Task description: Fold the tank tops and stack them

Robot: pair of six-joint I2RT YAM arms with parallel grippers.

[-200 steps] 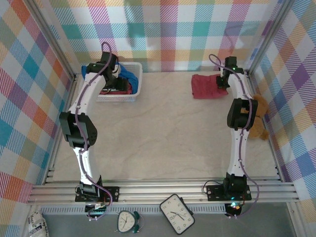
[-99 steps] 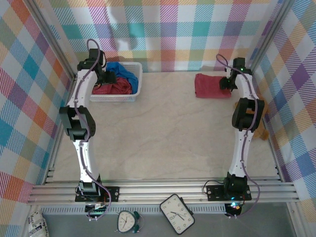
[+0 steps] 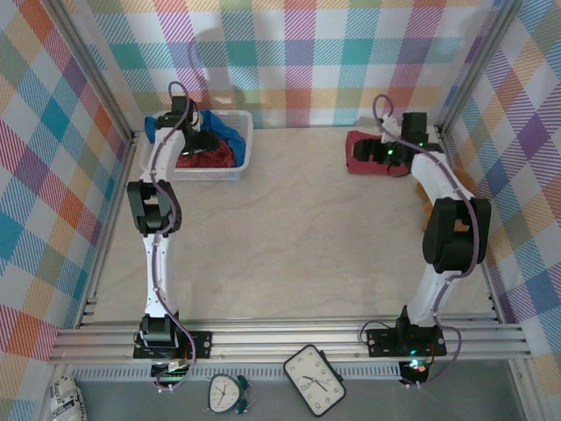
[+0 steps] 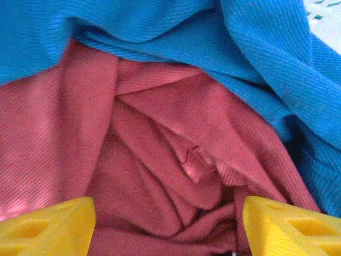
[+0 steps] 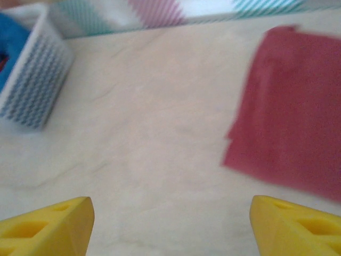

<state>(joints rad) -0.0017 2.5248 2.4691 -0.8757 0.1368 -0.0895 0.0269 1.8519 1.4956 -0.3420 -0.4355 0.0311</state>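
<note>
One dark red tank top point(image 3: 358, 165) lies folded flat at the back right of the table, also seen in the right wrist view point(image 5: 293, 117). My right gripper point(image 3: 365, 150) hovers at its left edge, open, with bare table between the yellow fingers point(image 5: 45, 224); gripper point(image 5: 170, 226). A second dark red tank top point(image 4: 160, 160) lies crumpled in the basket under a bright blue tank top point(image 4: 160, 32). My left gripper point(image 4: 168, 229) is open, close over the red folds. From above, the left gripper point(image 3: 196, 143) is inside the basket beside the blue top point(image 3: 226, 132).
The white mesh basket point(image 3: 246, 132) stands at the back left against the checked wall; its side point(image 5: 32, 90) shows in the right wrist view. A brown teddy bear point(image 3: 466, 186) sits by the right wall behind the right arm. The middle of the table is bare.
My right gripper has opened and let go of the folded red top, then swung left over it. My left gripper has shifted within the basket, staying open.
</note>
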